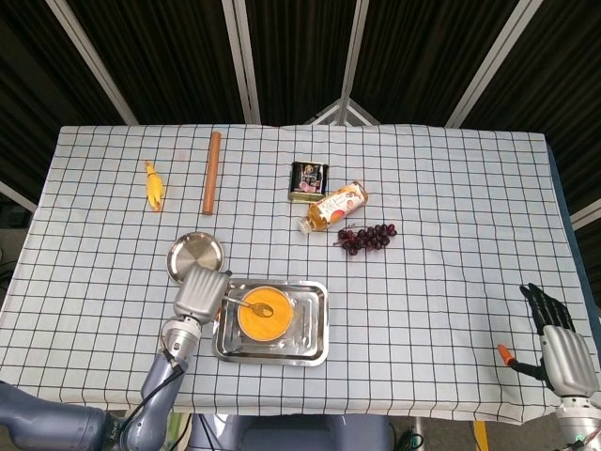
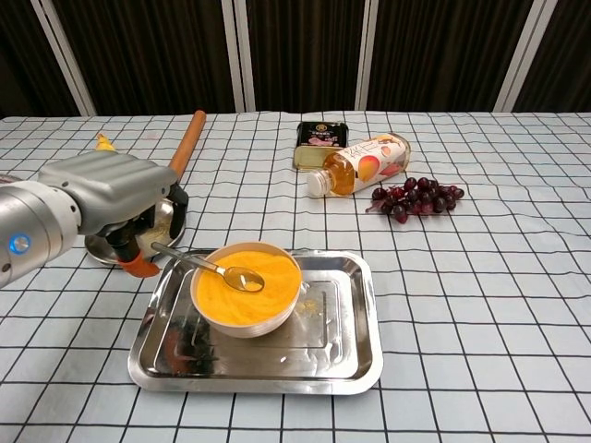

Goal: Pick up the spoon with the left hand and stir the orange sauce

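Spoon [image 2: 208, 267]: your left hand [image 2: 115, 198] has let go of its handle; the shaft runs rightward and down from the hand, its tip resting in the orange sauce [image 2: 249, 284].
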